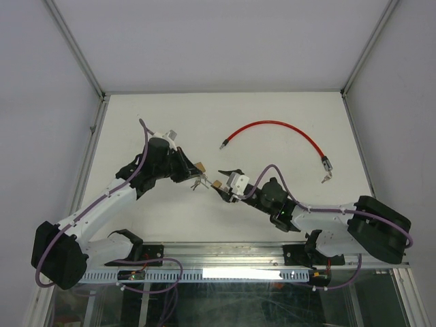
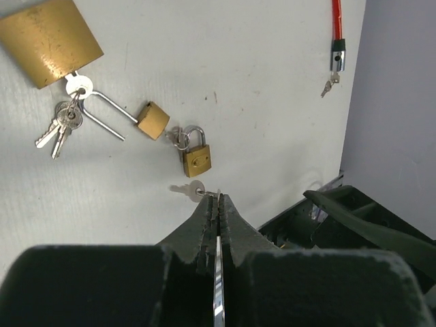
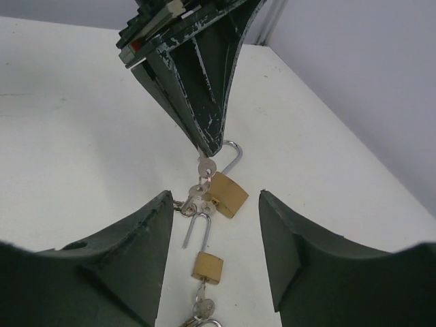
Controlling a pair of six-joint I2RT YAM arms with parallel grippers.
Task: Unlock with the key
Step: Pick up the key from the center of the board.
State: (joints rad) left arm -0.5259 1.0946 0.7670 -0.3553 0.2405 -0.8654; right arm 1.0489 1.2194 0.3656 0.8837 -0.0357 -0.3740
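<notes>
Left pincer [image 2: 216, 199] shut on key [image 3: 204, 167], clear from both wrists; right pincer [image 3: 212, 199] wide, empty.

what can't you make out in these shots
- Top: padlocks too small to tell apart.
- Left wrist: big padlock, its shackle lies past the top-left corner.
- Left wrist: red cable cut off by the top edge.
- Right wrist: left gripper tip hides where it pinches the key.
</notes>
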